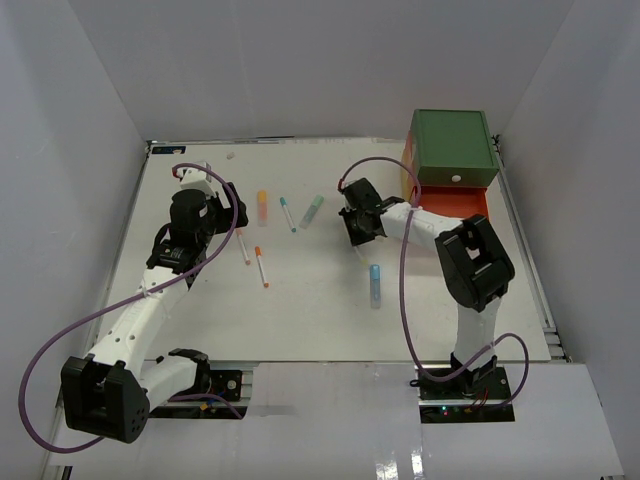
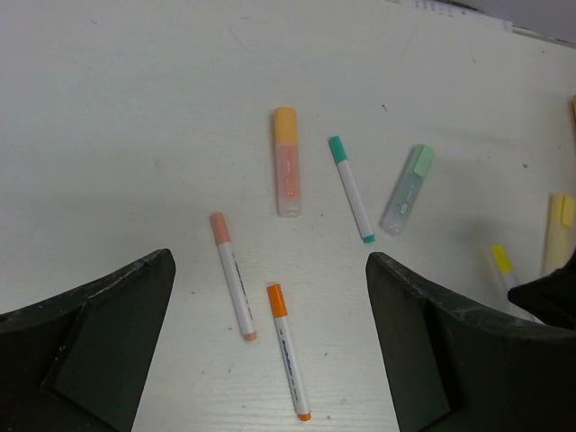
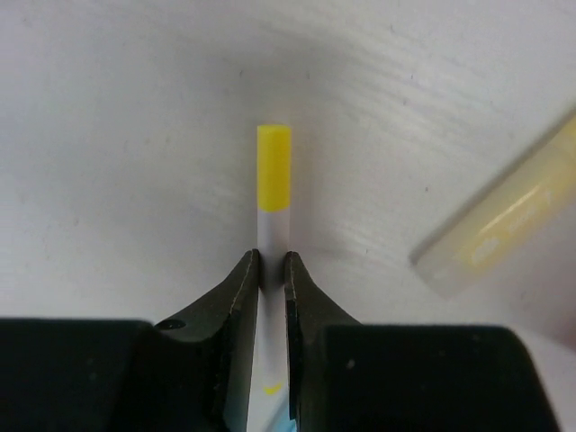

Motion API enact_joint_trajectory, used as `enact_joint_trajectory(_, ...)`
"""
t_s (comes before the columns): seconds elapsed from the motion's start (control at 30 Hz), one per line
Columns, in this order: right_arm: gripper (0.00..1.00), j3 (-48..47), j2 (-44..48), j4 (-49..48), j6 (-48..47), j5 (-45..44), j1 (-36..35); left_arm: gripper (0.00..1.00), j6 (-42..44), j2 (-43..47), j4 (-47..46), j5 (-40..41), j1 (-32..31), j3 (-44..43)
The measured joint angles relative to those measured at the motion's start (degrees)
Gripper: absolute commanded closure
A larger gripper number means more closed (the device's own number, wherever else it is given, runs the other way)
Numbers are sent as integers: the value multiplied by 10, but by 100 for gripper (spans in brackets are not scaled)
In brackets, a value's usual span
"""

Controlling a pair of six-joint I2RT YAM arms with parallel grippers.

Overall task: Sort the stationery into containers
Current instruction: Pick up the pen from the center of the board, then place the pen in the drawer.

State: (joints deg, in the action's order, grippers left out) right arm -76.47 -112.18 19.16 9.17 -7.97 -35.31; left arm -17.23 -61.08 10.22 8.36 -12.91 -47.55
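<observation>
My right gripper point(image 3: 272, 261) is shut on a thin white pen with a yellow cap point(image 3: 274, 166), low over the table; in the top view it point(image 1: 357, 228) is left of the stacked drawers. The green drawer point(image 1: 452, 147) sits on top, and the orange-red one point(image 1: 455, 202) below it is pulled out. My left gripper point(image 2: 270, 261) is open and empty above a pink-capped pen point(image 2: 232, 274) and an orange-capped pen point(image 2: 288, 351). Beyond them lie an orange highlighter point(image 2: 285, 162), a teal-capped pen point(image 2: 351, 189) and a green highlighter point(image 2: 408, 190).
A pale yellow highlighter point(image 3: 504, 220) lies just right of the held pen. A blue highlighter point(image 1: 375, 285) lies alone on the table nearer the arm bases. White walls close in the table on three sides.
</observation>
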Motion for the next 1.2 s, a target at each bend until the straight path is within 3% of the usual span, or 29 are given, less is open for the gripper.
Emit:
enact_joint_trajectory(0.13, 92, 52, 92, 2, 25, 6, -2, 2, 0, 0, 0, 0, 0, 0)
enact_joint_trajectory(0.3, 92, 132, 276, -51, 73, -5, 8, 2, 0, 0, 0, 0, 0, 0)
enact_joint_trajectory(0.43, 92, 193, 404, -107, 125, -32, 47, 2, 0, 0, 0, 0, 0, 0)
enact_joint_trajectory(0.63, 92, 307, 522, -142, 224, -86, 140, 2, 0, 0, 0, 0, 0, 0)
enact_joint_trajectory(1.0, 90, 339, 550, -173, 360, -113, 315, 2, -1, 0, 0, -1, 0, 0)
enact_joint_trajectory(1.2, 72, 331, 470, -205, 418, -88, 358, 2, -1, 0, 0, -1, 0, 0)
